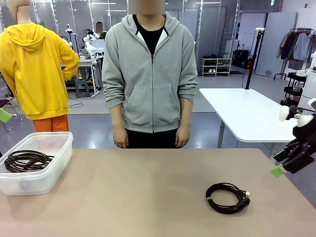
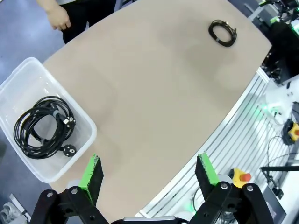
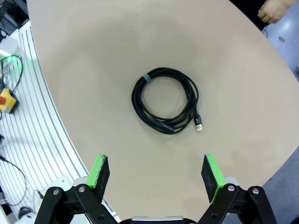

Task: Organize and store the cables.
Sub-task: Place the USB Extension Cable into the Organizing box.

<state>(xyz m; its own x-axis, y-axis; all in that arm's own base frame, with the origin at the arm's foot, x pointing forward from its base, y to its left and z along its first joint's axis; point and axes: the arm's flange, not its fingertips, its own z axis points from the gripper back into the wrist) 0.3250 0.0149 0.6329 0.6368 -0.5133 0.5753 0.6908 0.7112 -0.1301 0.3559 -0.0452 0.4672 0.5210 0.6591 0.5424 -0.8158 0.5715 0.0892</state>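
Note:
One coiled black cable lies on the tan table, right of the middle; its small connector tip points right. In the right wrist view this cable sits straight ahead of my right gripper, which hangs open and empty above it. In the front view the right gripper hovers off the table's right edge. More coiled cables rest inside a clear plastic bin at the left. My left gripper is open and empty, high over the near edge, with the bin and its cables ahead to its left.
A person in a grey hoodie stands at the far side, hands down at the table's edge. A white table stands behind at the right. The far cable lies across a wide bare stretch of tabletop.

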